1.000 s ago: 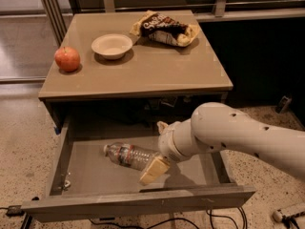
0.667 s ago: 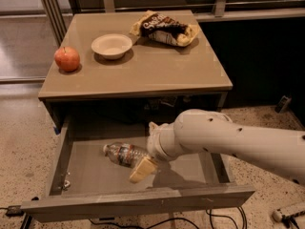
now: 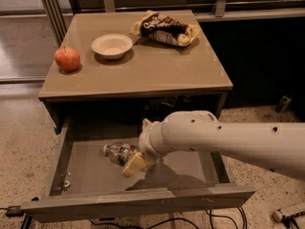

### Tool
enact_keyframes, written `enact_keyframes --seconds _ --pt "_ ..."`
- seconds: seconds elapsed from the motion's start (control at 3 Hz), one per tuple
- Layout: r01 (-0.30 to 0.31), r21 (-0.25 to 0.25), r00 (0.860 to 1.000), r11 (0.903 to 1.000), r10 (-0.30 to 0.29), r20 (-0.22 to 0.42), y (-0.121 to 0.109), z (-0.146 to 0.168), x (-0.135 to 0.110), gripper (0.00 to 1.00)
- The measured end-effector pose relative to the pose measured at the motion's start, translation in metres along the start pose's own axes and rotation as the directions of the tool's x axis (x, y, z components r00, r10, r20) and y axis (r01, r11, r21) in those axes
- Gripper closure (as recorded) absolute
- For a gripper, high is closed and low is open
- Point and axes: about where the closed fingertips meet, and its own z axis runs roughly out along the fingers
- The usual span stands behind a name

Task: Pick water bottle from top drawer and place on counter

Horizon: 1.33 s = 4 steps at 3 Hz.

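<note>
Reaching into top drawer (image 3: 90, 171), hand (image 3: 135, 162) on water bottle (image 3: 118, 152), grip unclear; tan counter (image 3: 157, 67) abv speckled floor (image 3: 24, 147).

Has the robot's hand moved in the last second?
Yes. The hand slid left across the top drawer, and is now at the water bottle's right end.

Bottle (image 3: 117, 152) end behind pincer (image 3: 135, 164) in drawer (image 3: 90, 171)

No wording can be read: the snack bag (image 3: 164, 28) on the worktop (image 3: 157, 66) bears white lettering I cannot make out. The gripper (image 3: 135, 164) is in the top drawer (image 3: 90, 168), at the water bottle (image 3: 118, 152), whose label is illegible.
</note>
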Motion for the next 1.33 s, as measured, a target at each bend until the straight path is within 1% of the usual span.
enact_keyframes --seconds 0.33,0.67,1.0,1.33 --pt "-0.017 0.013 1.000 0.9998 0.018 -0.017 0.003 0.009 0.014 0.00" --pt "-0.033 0.010 0.999 0.9994 0.034 -0.031 0.010 0.018 0.032 0.00" --pt "-0.051 -0.004 0.998 0.9987 0.051 -0.029 0.013 0.028 0.048 0.00" --pt "-0.053 -0.006 0.998 0.9986 0.052 -0.031 0.014 0.028 0.050 0.19"
